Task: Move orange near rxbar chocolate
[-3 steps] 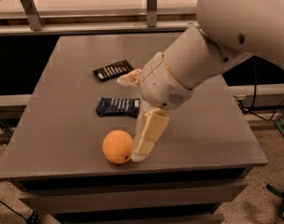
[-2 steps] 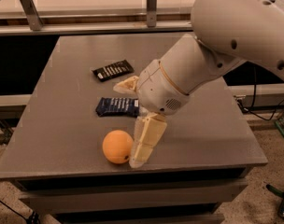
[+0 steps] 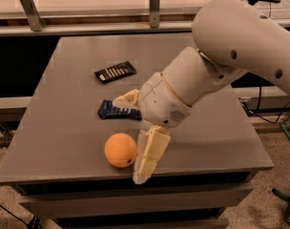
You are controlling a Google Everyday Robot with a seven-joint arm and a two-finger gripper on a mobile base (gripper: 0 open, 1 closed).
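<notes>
Where the grey table (image 3: pixel 59 128) reaches the lower part of the frame, we see the orange (image 3: pixel 119 150) resting near the front edge, a little left of centre. The gripper (image 3: pixel 128 139) hangs just to its right, at the end of the thick white arm (image 3: pixel 231 46) that comes in from the upper right. Its two pale fingers are spread wide apart and hold nothing. The lower finger (image 3: pixel 149 157) points down toward the front edge of the table, and its side appears to touch the right side of the orange. The upper finger (image 3: pixel 127 98) points left, above the right end of a dark blue bar (image 3: pixel 110 110) that lies flat just above the orange in the picture. We cannot tell whether that finger touches the bar.

The rxbar chocolate (image 3: pixel 115 72), black with rows of white lettering, lies flat farther back, in the upper left of the tabletop. It sits slightly askew, apart from the blue bar and well apart from the orange.
</notes>
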